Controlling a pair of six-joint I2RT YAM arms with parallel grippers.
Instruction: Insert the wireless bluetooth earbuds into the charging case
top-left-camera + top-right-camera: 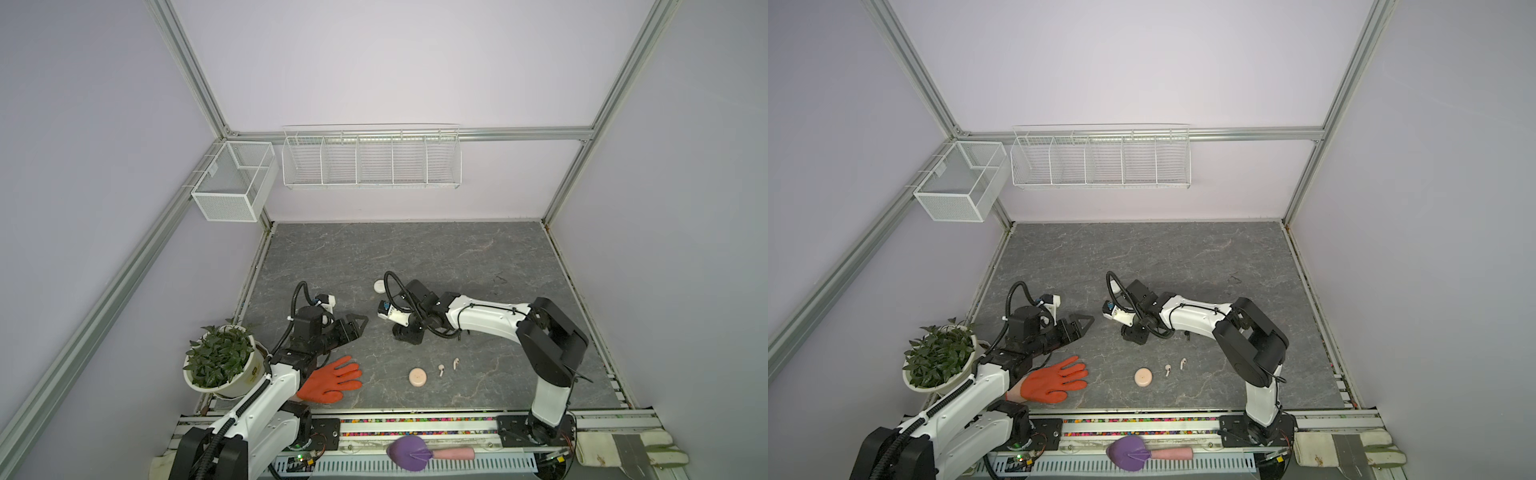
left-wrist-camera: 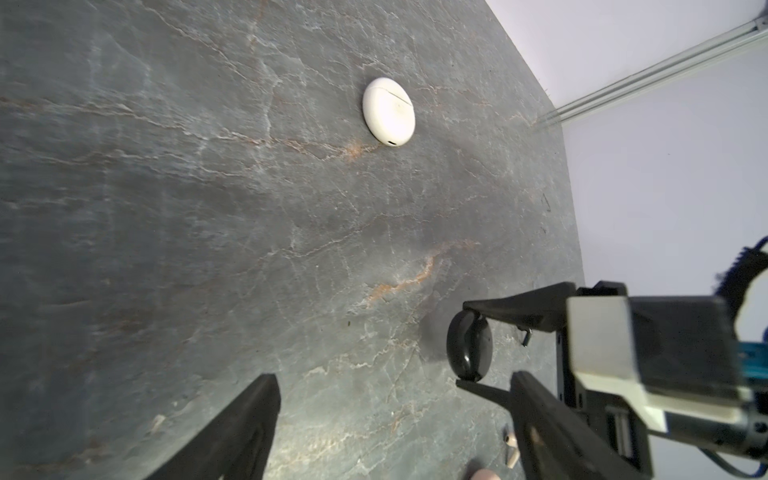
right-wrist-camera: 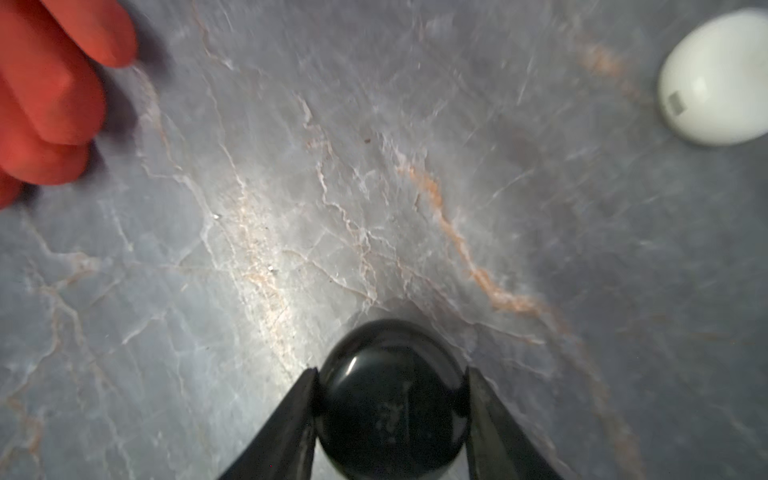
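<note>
My right gripper (image 3: 392,374) is shut on a glossy black round charging case (image 3: 392,407), one finger pressed to each side. The left wrist view shows this case (image 2: 469,347) held on edge close to the table. Two pale pink earbuds (image 1: 441,369) (image 1: 456,363) lie on the table nearer the front, beside a closed pink case (image 1: 417,377). A closed white case (image 1: 380,286) lies behind the right gripper (image 1: 409,334). My left gripper (image 1: 360,326) is open and empty, left of the black case and pointing toward it. In the left wrist view, table shows between the left gripper's fingers (image 2: 232,436).
An orange rubber glove (image 1: 332,380) lies at the front left by the left arm. A potted plant (image 1: 220,361) stands at the table's left edge. White wire baskets (image 1: 370,158) hang on the back wall. A purple scoop (image 1: 409,453) rests on the front rail.
</note>
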